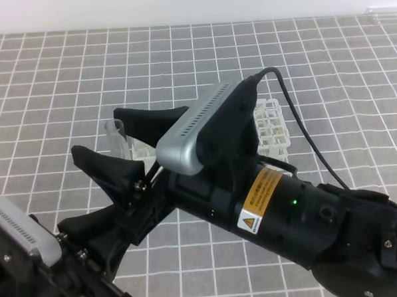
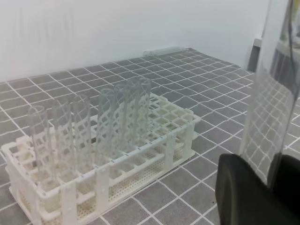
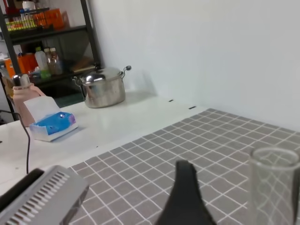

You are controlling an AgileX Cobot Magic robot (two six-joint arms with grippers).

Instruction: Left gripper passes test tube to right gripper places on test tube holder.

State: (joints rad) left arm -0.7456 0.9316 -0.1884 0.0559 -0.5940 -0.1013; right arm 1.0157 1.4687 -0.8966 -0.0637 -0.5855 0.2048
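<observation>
The clearest label in sight is the yellow warning sticker (image 1: 260, 200) on the right arm's black casing, with a hazard triangle at its lower end; its print is too small to read. In the right wrist view, a shelf unit (image 3: 51, 37) at 10 o'clock holds orange boxes and bottles whose lettering is blurred, and a blue-and-white tissue box (image 3: 52, 124) lies on the white counter beside a steel pot (image 3: 102, 87).

The right gripper (image 1: 114, 136) has its two black fingers spread wide — released, one prong at 12 o'clock and one at 6 o'clock of the test tube (image 1: 118, 138), which stands upright between them; I cannot tell whether either prong touches the glass. The left gripper (image 1: 121, 206) comes up from 7 o'clock in the high view. In its own wrist view the tube rises steeply at 3 o'clock from between dark finger pads (image 2: 243, 192), so this claw is clenched on the tube's lower part.

The test tube holder (image 2: 117, 164) sits on the grey tiled mat — in the high view its right end peeks out at 2 o'clock of the silver camera box (image 1: 197, 132). Several tubes stand in its back rows; the front rows show free holes. Open mat lies all round the rack, with the mat's far edge meeting a white wall.
</observation>
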